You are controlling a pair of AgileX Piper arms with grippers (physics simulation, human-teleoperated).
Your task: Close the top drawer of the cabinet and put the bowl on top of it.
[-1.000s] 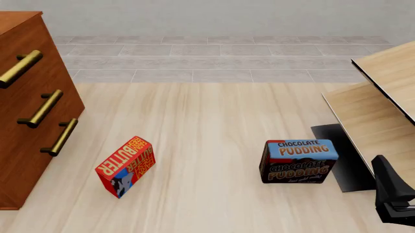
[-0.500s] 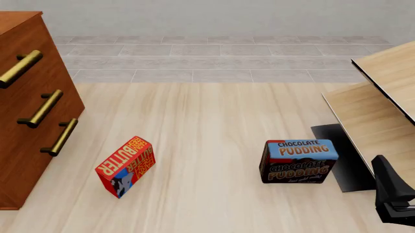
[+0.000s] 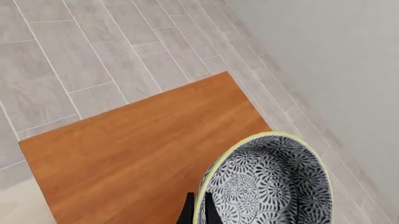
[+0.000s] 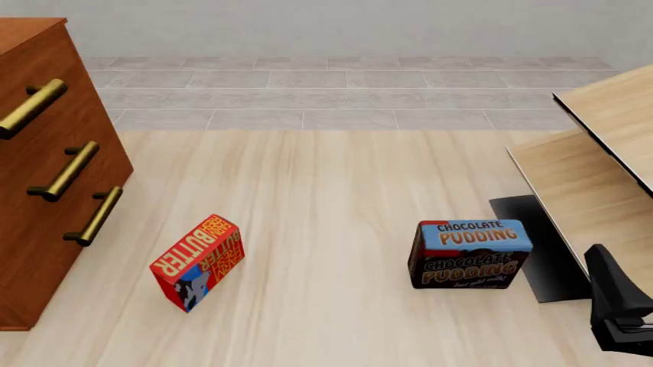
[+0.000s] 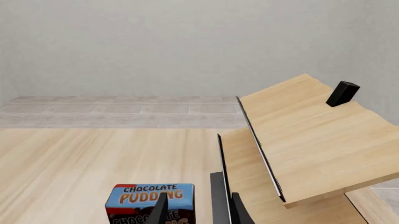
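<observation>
Bowl: the round bowl [image 3: 268, 184] with a black-and-white floral inside and pale yellow-green rim hangs tilted in the left gripper [image 3: 198, 212], over the flat reddish-brown top of the tall wooden cabinet [image 3: 143, 149].
Left gripper: its two dark fingertips pinch the bowl's rim, one on each side of the wall; the cabinet top lies just beyond and below them.
Top drawer: the uppermost wooden drawer front with a long brass bar handle [image 4: 30, 108] appears level with the two fronts beneath it in the front view, so the closing step looks done.
Step in hand: carrying the bowl over the cabinet for placing.
Next move: likely levelling the bowl, lowering it onto the wood well inside the edges, then letting go.
Right gripper: parked low at the table's near right [image 5: 198, 210], its fingertips standing apart and holding nothing.
Beyond it: a blue-and-brown chocolate pudding box [image 4: 470, 254] just ahead; a red butter box [image 4: 197, 261] well off toward the cabinet.
</observation>
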